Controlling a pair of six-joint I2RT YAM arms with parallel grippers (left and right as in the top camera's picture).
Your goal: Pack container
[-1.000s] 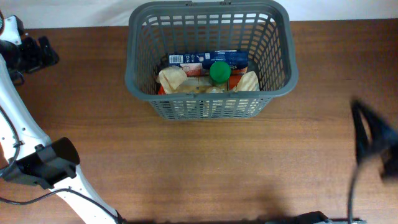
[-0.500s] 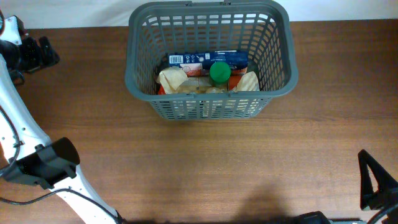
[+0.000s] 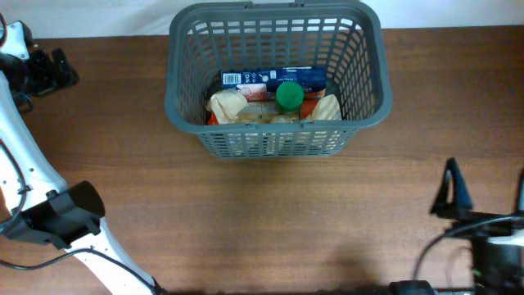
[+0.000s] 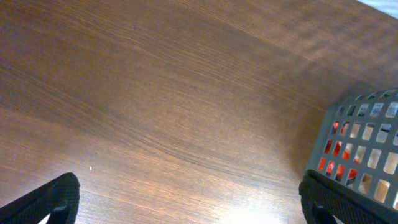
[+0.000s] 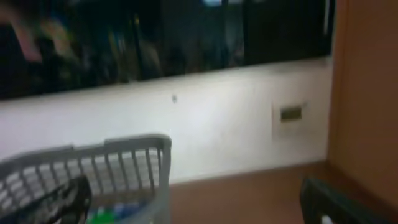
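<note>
**A:** Left gripper (image 4: 199, 208) state?
**B:** Spread wide and holding nothing. In the wrist view there's one fingertip in each bottom corner and bare table (image 4: 155, 106) across the gap.
**A:** Where is it?
**B:** Overhead it's at the far-left back of the table, well apart from the container (image 3: 175, 98). Its wrist camera catches one container corner at the right edge, with red showing through the slots.
**A:** Right gripper (image 5: 199, 202)?
**B:** That one's wide open too, with nothing in it. The wrist view is blurred, but a dark fingertip sits in each bottom corner with free space between them. Overhead it's at the front right of the table. One dark finger (image 3: 449, 190) is plain to see and the other is cut off by the frame edge.
**A:** What does that camera see?
**B:** It's pointing roughly level. The container's rim and slotted side are at lower left, with a white wall (image 5: 236, 130) behind. There's a dark band above the wall and a brown panel (image 5: 367, 93) down the right side.
**A:** Container position?
**B:** It's upright at back centre of the table, and neither gripper is touching it.
**A:** Contents?
**B:** A blue packet (image 3: 274, 78) lies flat toward the back, with a green round cap (image 3: 288, 95) just in front of it. Tan bags (image 3: 229, 105) sit on either side of the cap against the front wall, and something orange-red is underneath. I can't tell what the cap is attached to.
</note>
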